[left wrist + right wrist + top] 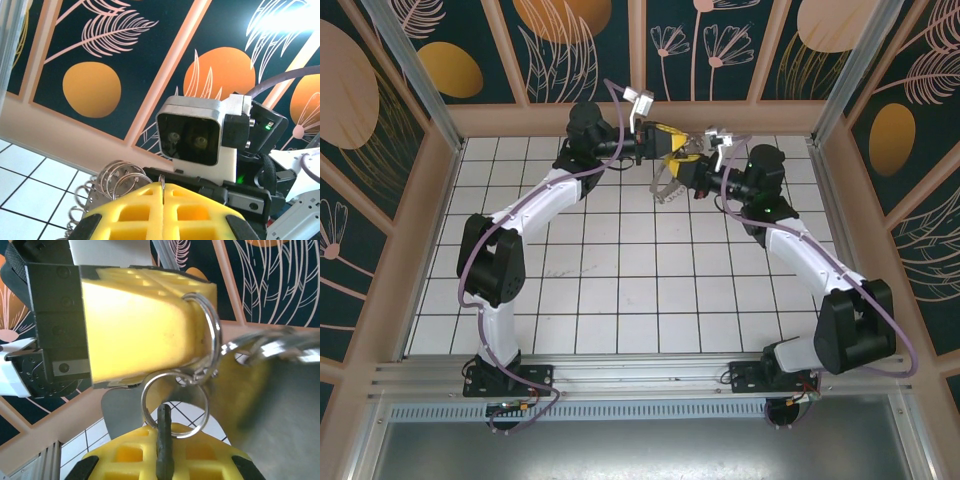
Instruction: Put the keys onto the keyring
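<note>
2 arms meet above the far middle of the tiled table (620, 290), their grippers tip to tip in the air.

The left gripper (672, 140) reaches in from the left with its 2 yellow fingers (135, 210) pressed together. The left wrist view shows a thin silvery sliver of metal nipped in the seam between them. The right wrist view shows 1 large silvery ring (209, 335) looped round the tip of these closed fingers.

The right gripper (695, 170) comes in from the right. Its 2 yellow fingers are clamped on the 1 key (164, 432), a dark narrow piece seen edge-on that stands up between them. The top end of the key reaches into the opening of a second ring (175, 402), which hangs just below the first and overlaps it where they meet. Whether the key is threaded onto that ring or only lies in front of it, I cannot tell.

The 1 keyring (667, 188) hangs from the left gripper's tip as a short silvery loop, clear of the table. In the left wrist view its small rings (120, 179) bunch just to the left of the left gripper's fingers: about 3 overlap at the top, and more trail down the left, too crowded to count. In the right wrist view the rest of the chain runs off to the right as a blur.
</note>
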Available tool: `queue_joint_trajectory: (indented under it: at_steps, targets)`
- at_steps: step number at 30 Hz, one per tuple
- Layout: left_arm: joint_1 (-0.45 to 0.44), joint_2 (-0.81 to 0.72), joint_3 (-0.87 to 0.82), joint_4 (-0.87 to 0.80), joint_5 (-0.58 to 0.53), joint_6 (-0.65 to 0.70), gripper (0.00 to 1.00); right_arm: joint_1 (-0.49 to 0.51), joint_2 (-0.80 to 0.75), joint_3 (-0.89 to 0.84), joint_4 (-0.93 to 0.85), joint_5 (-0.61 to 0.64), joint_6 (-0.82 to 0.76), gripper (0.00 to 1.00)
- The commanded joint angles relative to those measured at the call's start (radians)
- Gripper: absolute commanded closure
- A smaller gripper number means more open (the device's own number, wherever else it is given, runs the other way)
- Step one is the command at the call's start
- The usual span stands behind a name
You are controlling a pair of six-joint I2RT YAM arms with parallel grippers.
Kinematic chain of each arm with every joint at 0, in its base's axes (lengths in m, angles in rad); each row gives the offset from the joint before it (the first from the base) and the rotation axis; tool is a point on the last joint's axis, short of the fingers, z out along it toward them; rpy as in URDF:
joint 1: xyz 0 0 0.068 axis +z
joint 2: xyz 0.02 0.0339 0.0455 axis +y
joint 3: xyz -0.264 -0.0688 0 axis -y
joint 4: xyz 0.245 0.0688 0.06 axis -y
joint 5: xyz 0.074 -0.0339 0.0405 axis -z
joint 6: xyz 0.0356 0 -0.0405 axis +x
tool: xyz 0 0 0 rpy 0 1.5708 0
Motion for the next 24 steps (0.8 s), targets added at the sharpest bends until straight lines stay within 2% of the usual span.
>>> queue_joint_trajectory:
  at_steps: [1,6,8,10,11,16,20,24]
  targets:
    - [0.0,-0.048,-0.008,0.11,-0.039,-0.033,1.0,0.037,0.048,0.034,-0.025,-0.023,-0.036,1.0]
    - [0.0,-0.047,-0.02,0.126,-0.048,-0.045,1.0,0.046,0.071,0.073,-0.064,-0.018,-0.051,0.99]
    - [0.0,-0.049,-0.025,0.131,-0.055,-0.049,1.0,0.042,0.047,0.06,-0.08,-0.006,-0.056,0.74]
    - [0.0,-0.05,-0.03,0.142,-0.063,-0.059,1.0,0.036,0.01,0.035,-0.09,0.0,-0.057,0.61]
    - [0.0,-0.049,-0.032,0.152,-0.067,-0.067,1.0,0.033,-0.016,0.017,-0.098,0.005,-0.057,0.58]
    - [0.0,-0.052,-0.052,0.2,-0.103,-0.111,1.0,-0.002,-0.175,-0.092,-0.116,0.026,-0.039,0.56]
    - [0.0,-0.062,-0.08,0.264,-0.134,-0.166,1.0,-0.037,-0.284,-0.147,-0.048,0.088,0.051,0.56]
    - [0.0,-0.064,-0.11,0.327,-0.172,-0.226,1.0,-0.06,-0.298,-0.129,0.041,0.153,0.156,0.62]
